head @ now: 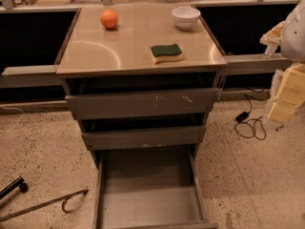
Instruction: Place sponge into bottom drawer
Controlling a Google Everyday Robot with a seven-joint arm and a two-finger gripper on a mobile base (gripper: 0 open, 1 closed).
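The sponge [166,52], dark green on top over pale yellow foam, lies flat on the steel cabinet top [119,49], right of centre near the front edge. The bottom drawer [150,202] is pulled out wide open toward me, and its grey floor is bare. My gripper [285,95], with pale yellow parts, hangs at the right edge of the view, beside the cabinet and higher than its top. It is well to the right of the sponge and holds nothing.
An orange ball [109,18] and a white bowl [186,17] stand at the back of the cabinet top. The two upper drawers [143,104] are slightly open. A black cable [250,125] lies on the floor at the right. A metal rod with a hook [45,204] lies at the left.
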